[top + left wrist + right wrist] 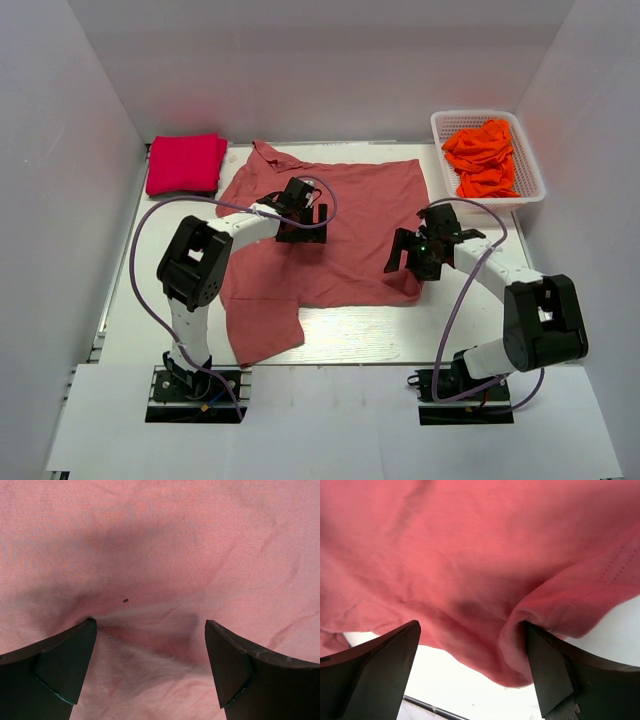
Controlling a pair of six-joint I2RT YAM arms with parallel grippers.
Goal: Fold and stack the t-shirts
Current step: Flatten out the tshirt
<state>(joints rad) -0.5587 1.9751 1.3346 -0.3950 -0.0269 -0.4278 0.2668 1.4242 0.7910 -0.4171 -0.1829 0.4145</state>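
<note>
We saw the dusty salmon-pink cotton t-shirt (365,200) spread on the white table (350,345). The left gripper (300,212), fingers wide apart, sat over its middle. The right gripper (412,255), equally parted, sat at its near-right hem, possibly brushing cloth, clamping nothing.

Salmon-pink t-shirt (355,215) sprawls creased across the worktop (380,335) (one flap trailing toward the near edge); crimson t-shirt (186,163) sits folded far left; orange t-shirts (484,158) lie heaped in the basket (470,120), far right.
</note>
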